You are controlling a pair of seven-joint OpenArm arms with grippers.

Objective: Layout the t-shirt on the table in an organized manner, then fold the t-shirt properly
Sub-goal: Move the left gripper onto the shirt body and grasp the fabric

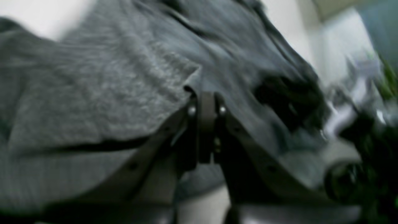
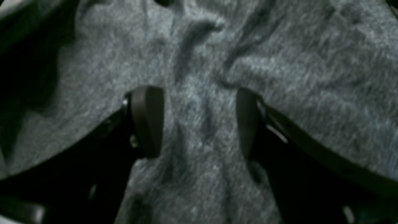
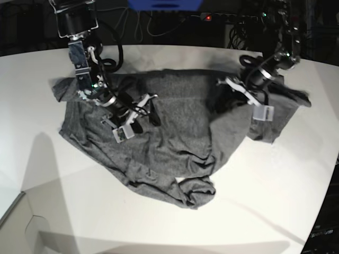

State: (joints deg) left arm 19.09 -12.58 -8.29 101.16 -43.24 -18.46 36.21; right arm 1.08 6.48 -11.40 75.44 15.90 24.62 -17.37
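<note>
The t-shirt [image 3: 169, 143] lies spread but rumpled across the middle of the table [image 3: 275, 201], a heathered dark grey knit with no print. Its lower hem bunches into a folded lump toward the near edge, and one side is pulled up into a ridge where cloth doubles over itself. A sleeve trails off past the far corner on each side.

The left gripper [image 1: 206, 102] sits at that raised ridge, on the right in the base view. From its own wrist camera the two fingers are pressed together with a fold of the grey knit pinched between the tips, and the fabric drapes away from the pinch in a slack sheet. That view is badly blurred, so the finer creases cannot be made out.

The right gripper [image 2: 199, 121] is over the other half of the shirt, low above the chest area. Its fingers [image 2: 147, 121] stand well apart, with wrinkled fabric showing in the gap between them; the cloth runs on under both pads. Whether the tips actually touch the knit I cannot tell.

Around the shirt the white tabletop is bare, its curved edge sweeping along the far side. Beyond the far edge hang dark cables [image 3: 148, 24] and a blue object [image 3: 164, 4].
</note>
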